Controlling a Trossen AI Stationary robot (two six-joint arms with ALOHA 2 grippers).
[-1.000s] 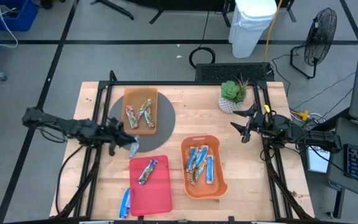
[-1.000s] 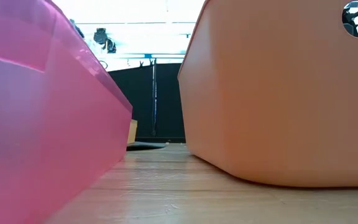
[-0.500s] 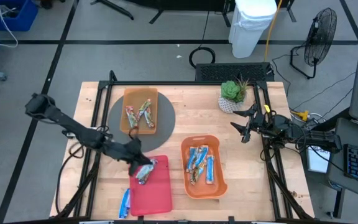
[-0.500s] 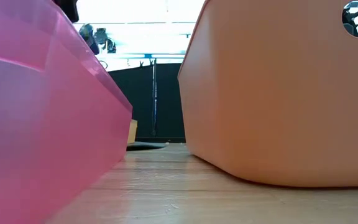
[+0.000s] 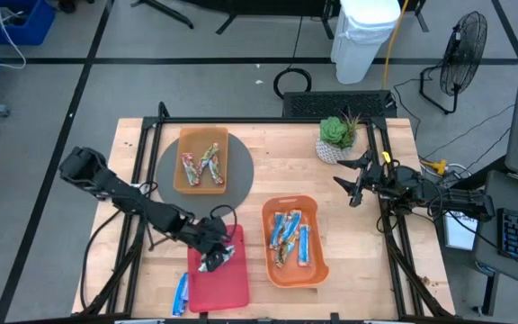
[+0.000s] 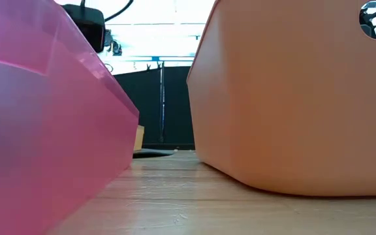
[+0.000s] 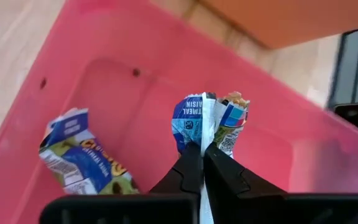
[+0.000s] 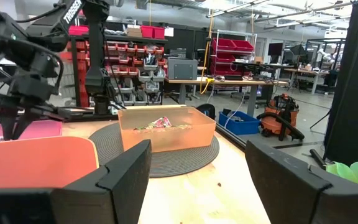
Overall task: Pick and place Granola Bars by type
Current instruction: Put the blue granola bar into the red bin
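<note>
Pinching a crinkled blue-and-white foil granola bar point(image 7: 207, 121) by its wrapper end, our left gripper point(image 7: 202, 163) hangs over the smooth red tray point(image 5: 236, 283) at lower centre of the high view. A second glossy bar point(image 7: 76, 155) lies flat in that tray. Our right gripper point(image 5: 352, 184) waits at the right edge, its dark fingers spread wide.
</note>
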